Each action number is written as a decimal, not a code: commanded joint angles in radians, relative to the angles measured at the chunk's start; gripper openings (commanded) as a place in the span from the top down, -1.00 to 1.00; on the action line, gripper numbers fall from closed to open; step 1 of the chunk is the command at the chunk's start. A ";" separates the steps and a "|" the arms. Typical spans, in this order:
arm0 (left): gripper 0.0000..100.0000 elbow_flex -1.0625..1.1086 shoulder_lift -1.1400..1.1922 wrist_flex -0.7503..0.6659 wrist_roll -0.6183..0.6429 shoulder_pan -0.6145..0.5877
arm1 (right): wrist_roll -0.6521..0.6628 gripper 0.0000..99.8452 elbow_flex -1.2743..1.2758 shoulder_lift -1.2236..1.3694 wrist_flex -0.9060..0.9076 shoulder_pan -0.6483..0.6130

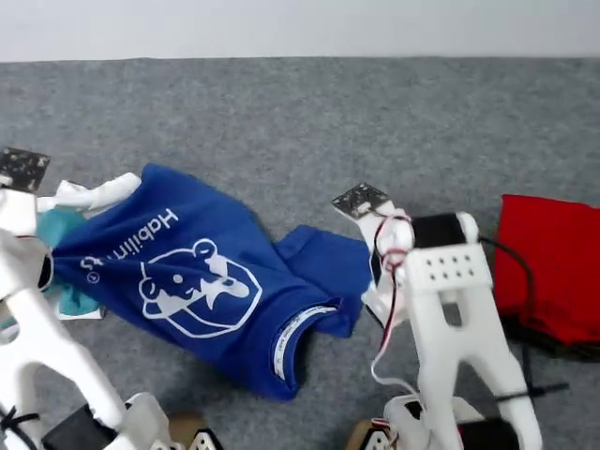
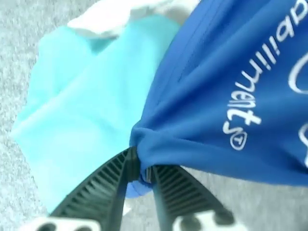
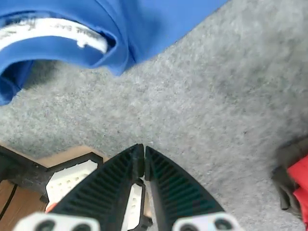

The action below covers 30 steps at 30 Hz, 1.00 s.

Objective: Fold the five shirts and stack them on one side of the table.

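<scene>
1. The blue shirt point(image 1: 187, 281) lies spread but rumpled on the grey desk point(image 1: 281, 122), left of the middle. Its white printed front faces up and its collar points toward the arms' bases. One sleeve reaches out toward the right arm.
2. The left hand point(image 2: 142, 166) is closed narrow on a bunched fold at the edge of the blue shirt point(image 2: 231, 86). The cloth is pinched between the two ribbed black fingers point(image 2: 108, 185).
3. A teal shirt point(image 2: 86, 106) lies partly under that same edge. In the high view the teal shirt point(image 1: 61, 230) sits at the desk's left side, touching the blue one.
4. A white shirt point(image 1: 89, 195) is crumpled just behind the teal one, also touching the blue shirt's far left corner. The left wrist view shows the white shirt point(image 2: 125, 14) beyond the teal cloth.
5. The right hand point(image 3: 144, 151) has its fingers pressed together and holds nothing. It hangs over bare grey surface near the collar of the blue shirt point(image 3: 120, 24), apart from it.
6. A red shirt point(image 1: 548, 267) lies folded flat at the desk's right side, well apart from the blue one. Something dark shows under its near edge, but I cannot tell what it is.
</scene>
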 commanded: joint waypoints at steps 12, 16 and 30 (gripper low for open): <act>0.82 -0.136 -0.055 0.311 -0.241 -0.014 | -0.153 0.73 -0.750 0.682 0.114 -0.007; 0.75 -0.148 -0.132 0.310 -0.241 -0.005 | -0.176 0.65 -0.882 0.811 0.116 -0.025; 0.71 -0.093 -0.259 0.273 -0.193 0.109 | -0.183 0.65 -1.123 1.112 0.114 -0.071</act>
